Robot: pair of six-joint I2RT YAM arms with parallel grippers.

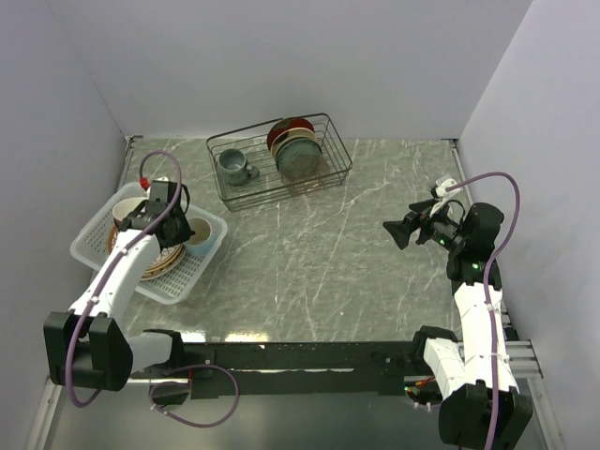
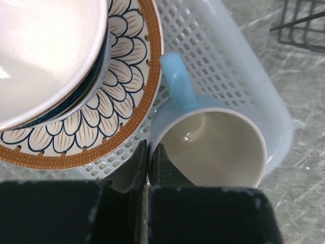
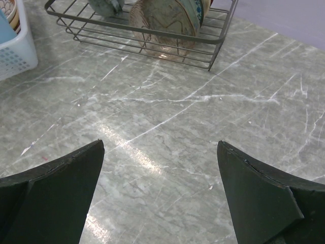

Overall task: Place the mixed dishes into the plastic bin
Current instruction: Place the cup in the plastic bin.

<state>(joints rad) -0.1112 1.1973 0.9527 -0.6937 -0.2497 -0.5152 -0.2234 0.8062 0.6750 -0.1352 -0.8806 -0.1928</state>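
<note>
Grey marble table (image 1: 319, 253) spreads wide between the wire rack (image 1: 279, 159) at the back and the white bin (image 2: 218, 56) at my left. Plates (image 2: 127, 101), bowl (image 2: 45, 46) and blue mug (image 2: 213, 147) sit inside it, so loading looks finished. My left hand (image 2: 148, 162) hangs beside the mug's rim, fingers pressed together on nothing; next I'd open them, minding the bin wall. My right hand (image 3: 160, 145), spread wide, has open table beneath.

The gripper (image 3: 160, 143) is held wide open over the table (image 3: 244, 101), near side of the rack (image 3: 142, 39). Plates (image 3: 165, 18) are stood in the rack, a mug (image 3: 104, 6) left of them. The bin (image 3: 15, 53) is seen left of the rack.
</note>
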